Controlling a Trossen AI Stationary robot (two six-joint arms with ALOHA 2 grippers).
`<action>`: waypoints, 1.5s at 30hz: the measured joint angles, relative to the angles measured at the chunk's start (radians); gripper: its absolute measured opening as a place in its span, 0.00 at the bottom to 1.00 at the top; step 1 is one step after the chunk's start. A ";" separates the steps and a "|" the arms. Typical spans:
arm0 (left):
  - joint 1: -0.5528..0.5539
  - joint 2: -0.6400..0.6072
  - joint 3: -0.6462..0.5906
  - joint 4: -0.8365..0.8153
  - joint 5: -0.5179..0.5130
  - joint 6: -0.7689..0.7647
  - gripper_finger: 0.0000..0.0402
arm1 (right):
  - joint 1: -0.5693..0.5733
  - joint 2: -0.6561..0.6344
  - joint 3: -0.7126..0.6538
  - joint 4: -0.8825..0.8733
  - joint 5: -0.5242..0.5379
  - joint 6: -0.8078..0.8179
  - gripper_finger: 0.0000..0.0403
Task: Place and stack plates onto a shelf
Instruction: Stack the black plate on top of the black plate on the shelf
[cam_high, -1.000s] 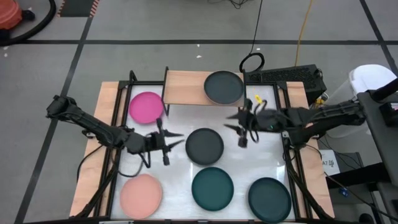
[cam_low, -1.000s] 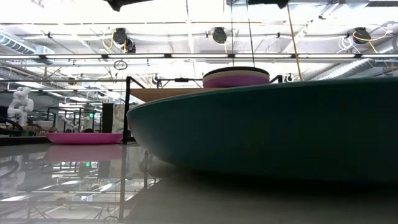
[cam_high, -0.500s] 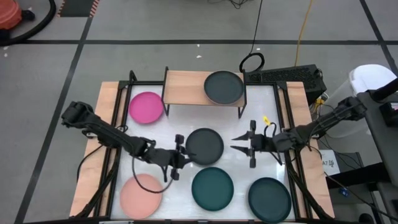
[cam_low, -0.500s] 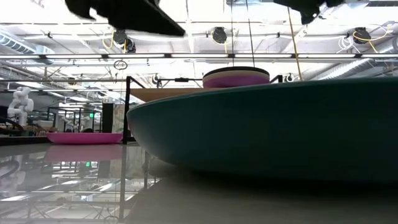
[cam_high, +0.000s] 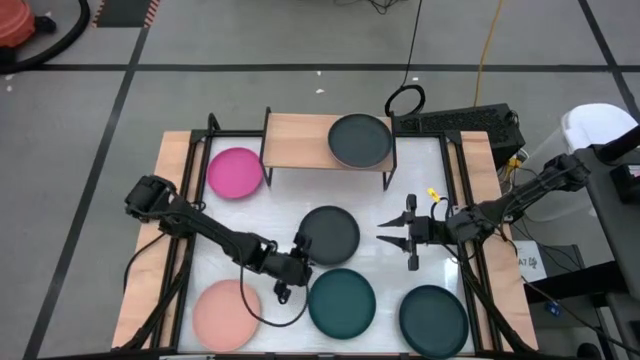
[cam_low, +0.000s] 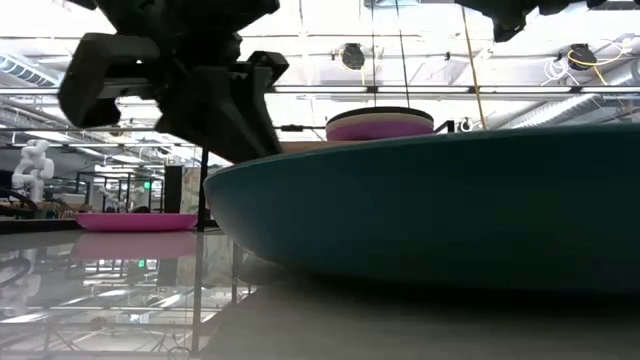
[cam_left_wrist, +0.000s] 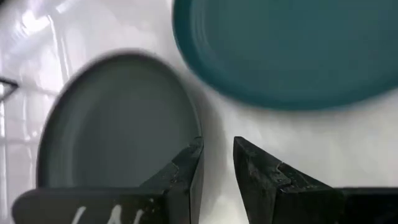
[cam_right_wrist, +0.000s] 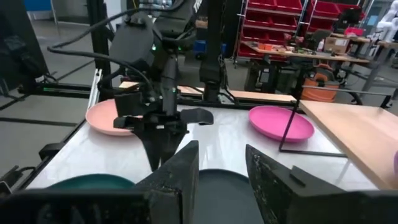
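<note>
My left gripper (cam_high: 297, 262) (cam_left_wrist: 217, 165) is low over the table, at the near-left rim of the charcoal plate (cam_high: 328, 235) (cam_left_wrist: 112, 124). A dark teal plate (cam_high: 341, 302) (cam_left_wrist: 292, 50) lies just to the near side of it. Its fingers are open by a narrow gap. My right gripper (cam_high: 385, 238) (cam_right_wrist: 221, 158) hovers open to the right of that charcoal plate. The shelf (cam_high: 300, 142) carries a stack topped by a charcoal plate (cam_high: 360, 140). In the low view the stack (cam_low: 380, 125) shows beige and purple plates beneath. Magenta (cam_high: 235, 172), salmon (cam_high: 227, 312) and a second teal plate (cam_high: 433, 318) lie flat on the table. My left gripper points down at the table, and one finger (cam_left_wrist: 186, 168) stands over the charcoal plate's near-left rim (cam_left_wrist: 186, 134). The other finger is over bare table. Whether either finger touches the plate, I cannot tell.
The white table top (cam_high: 400, 175) has wooden strips along its left and right sides. The shelf's black legs (cam_high: 388, 178) stand at the far side. Black frame rails run along both sides. Bare table lies between the shelf and the charcoal plate. The teal plate (cam_low: 430, 210) fills the low view.
My left gripper has travelled toward the table's right and near edges and come down, from beside the magenta plate to the charcoal plate's near-left rim. My right gripper has moved from beside the shelf toward the near edge, then held still. No plate has moved.
</note>
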 joint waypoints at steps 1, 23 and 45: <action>0.003 0.008 0.017 -0.019 0.000 0.000 0.23 | 0.000 0.000 0.000 -0.001 0.000 -0.002 0.28; 0.071 0.093 0.026 -0.023 0.058 -0.019 0.23 | 0.000 0.001 0.001 -0.011 -0.004 0.070 0.28; 0.110 0.099 0.025 -0.048 0.050 -0.098 0.23 | 0.000 0.002 0.001 -0.022 -0.005 0.085 0.28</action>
